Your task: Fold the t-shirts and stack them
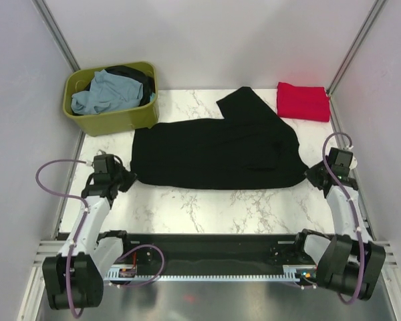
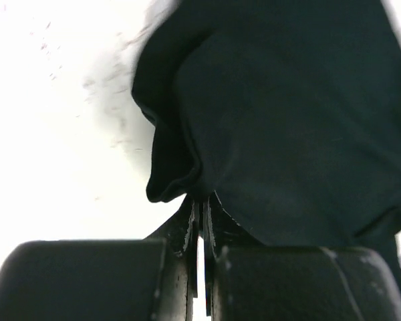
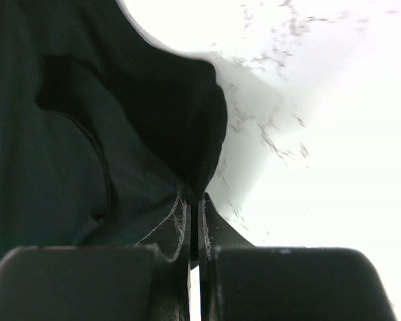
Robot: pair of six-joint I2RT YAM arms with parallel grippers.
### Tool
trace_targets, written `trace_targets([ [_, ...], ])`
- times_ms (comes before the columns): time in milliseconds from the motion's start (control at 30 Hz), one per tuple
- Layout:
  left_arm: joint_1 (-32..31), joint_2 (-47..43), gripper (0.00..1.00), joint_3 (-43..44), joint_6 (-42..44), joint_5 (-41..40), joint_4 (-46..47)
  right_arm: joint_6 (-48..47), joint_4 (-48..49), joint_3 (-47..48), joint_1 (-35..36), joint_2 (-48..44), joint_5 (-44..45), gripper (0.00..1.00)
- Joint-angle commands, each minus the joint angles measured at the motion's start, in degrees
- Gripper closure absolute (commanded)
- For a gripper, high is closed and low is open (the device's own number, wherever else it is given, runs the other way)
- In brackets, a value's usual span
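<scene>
A large black t-shirt (image 1: 217, 150) lies spread across the middle of the marble table, one sleeve pointing to the back. My left gripper (image 1: 128, 178) is shut on the shirt's near left corner; in the left wrist view (image 2: 202, 200) the black cloth (image 2: 287, 120) bunches at the fingertips. My right gripper (image 1: 312, 175) is shut on the near right corner; in the right wrist view (image 3: 195, 195) the cloth (image 3: 87, 134) hangs from the closed jaws. A folded red t-shirt (image 1: 303, 101) lies at the back right. A pale blue-grey t-shirt (image 1: 105, 92) and another dark one (image 1: 140, 79) lie in the tub.
The olive-green plastic tub (image 1: 113, 118) stands at the back left corner. Grey walls close in the table on left, right and back. The metal rail (image 1: 207, 264) with the arm bases runs along the near edge.
</scene>
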Motion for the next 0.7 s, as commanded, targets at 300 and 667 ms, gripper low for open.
trace_targets([
  [300, 0.19, -15.51, 0.98, 4.29, -0.48, -0.54, -17.91, -0.35, -18.03, 0.22, -5.5, -14.42, 3.23, 0.98],
  [667, 0.27, -21.41, 0.0, 13.59, 6.53, 6.31, -26.09, -1.14, -22.69, 3.28, -7.18, -20.75, 0.67, 0.05],
])
